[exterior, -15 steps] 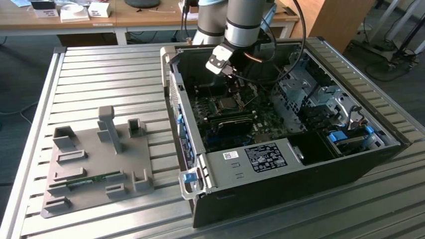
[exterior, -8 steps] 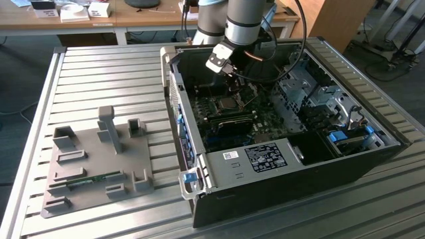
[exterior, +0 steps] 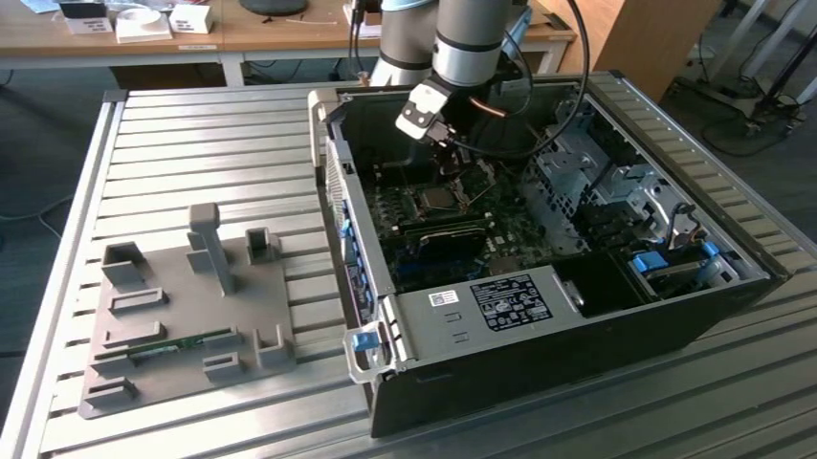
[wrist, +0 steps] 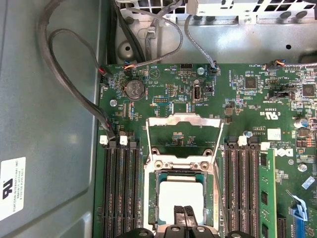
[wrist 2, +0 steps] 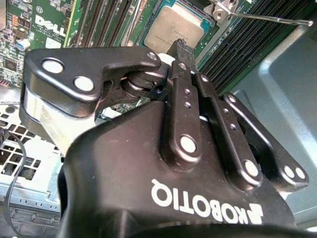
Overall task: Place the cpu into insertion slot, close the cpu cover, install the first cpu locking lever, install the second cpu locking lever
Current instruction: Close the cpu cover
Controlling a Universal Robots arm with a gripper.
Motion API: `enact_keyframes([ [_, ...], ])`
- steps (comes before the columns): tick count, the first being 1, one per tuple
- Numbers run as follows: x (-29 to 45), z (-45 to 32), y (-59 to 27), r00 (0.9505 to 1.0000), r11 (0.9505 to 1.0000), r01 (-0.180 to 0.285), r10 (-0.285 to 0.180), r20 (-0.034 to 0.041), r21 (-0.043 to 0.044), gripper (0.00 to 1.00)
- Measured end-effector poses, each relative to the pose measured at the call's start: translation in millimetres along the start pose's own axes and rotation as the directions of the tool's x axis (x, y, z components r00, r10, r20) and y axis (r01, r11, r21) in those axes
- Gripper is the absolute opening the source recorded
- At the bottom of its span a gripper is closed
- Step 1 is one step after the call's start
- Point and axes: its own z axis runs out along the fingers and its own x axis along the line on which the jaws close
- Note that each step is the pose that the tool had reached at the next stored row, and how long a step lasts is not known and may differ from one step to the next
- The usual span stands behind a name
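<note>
Gripper point(wrist 2: 179, 45) body is nearest the lens in the second wrist view: black housing and linkage arms. Jaws pressed together, nothing pinched between the 2 fingertips point(wrist: 179, 214).

Tips sit directly over the cpu point(wrist: 181, 196), at the edge of its silvery top. Contact or a small gap: cannot tell.

Cpu lies flat inside the insertion slot point(wrist: 155, 198), dark socket rim visible around it.

Cpu cover point(wrist: 184, 119) is open, swung back from its hinge at the far edge of the slot. Green board shows through its square window.

In the second wrist view, 1 locking lever point(wrist 2: 270, 19) shows as a thin metal rod running out from a silvery bracket at the socket corner, across the memory slots point(wrist 2: 247, 47).

Long black memory slots flank the socket on both sides, all on the green motherboard point(wrist: 237, 99).

In the exterior view the arm reaches down into the open black computer case point(exterior: 575, 335), gripper point(exterior: 449, 172) just above the cpu point(exterior: 438, 199). Case lies on a slatted metal table point(exterior: 205, 143). A gray parts fixture point(exterior: 179, 316) sits on the table toward the exterior view's left, well apart from the case.
</note>
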Motion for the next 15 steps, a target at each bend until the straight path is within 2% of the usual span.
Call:
enact_keyframes([
  [15, 0.1, -6.0, 0.3, 1.0000, 1.0000, 0.000, 0.000, -0.0002, 0.0000, 0.11],
])
